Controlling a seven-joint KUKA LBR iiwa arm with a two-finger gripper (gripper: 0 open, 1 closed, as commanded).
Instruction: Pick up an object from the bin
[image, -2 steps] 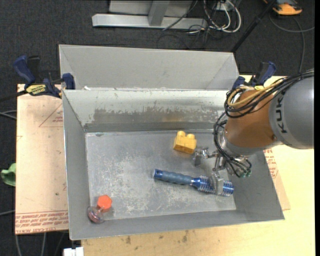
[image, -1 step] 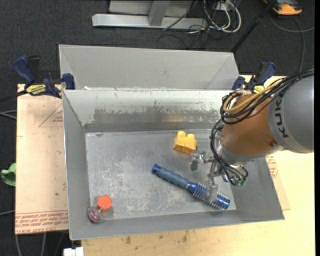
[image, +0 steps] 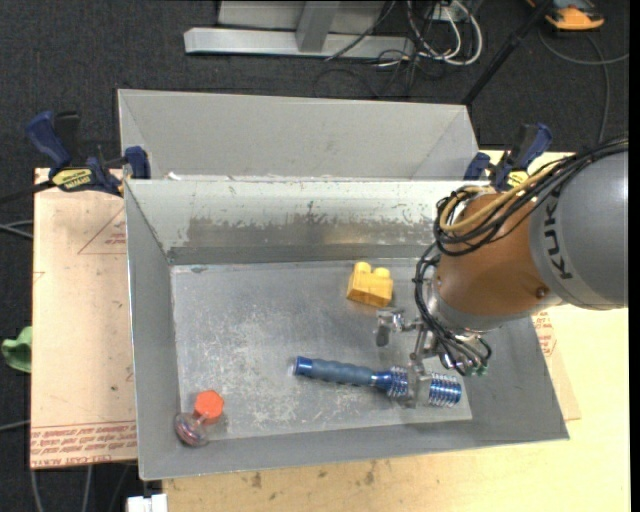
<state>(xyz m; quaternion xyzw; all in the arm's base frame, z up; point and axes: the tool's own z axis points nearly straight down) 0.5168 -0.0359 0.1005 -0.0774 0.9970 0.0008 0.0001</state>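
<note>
At the near left corner of the bin a small clear bottle with an orange cap lies well apart from the action and is unlikely to be disturbed. The long blue tool with a ribbed right end lies along the near side, and that is where the risk sits. The end effector is down on the ribbed end, far from the tool's middle, so if lifted from there the handle would probably droop and twist out, or drag along the floor. Whether the end effector is released or clenched I cannot tell, nor whether it grasps the tool. The ribs may also let the tool slip sideways towards the near wall. The yellow toy block, farther back and near the wrist, could be nudged if the arm swings that way.
</note>
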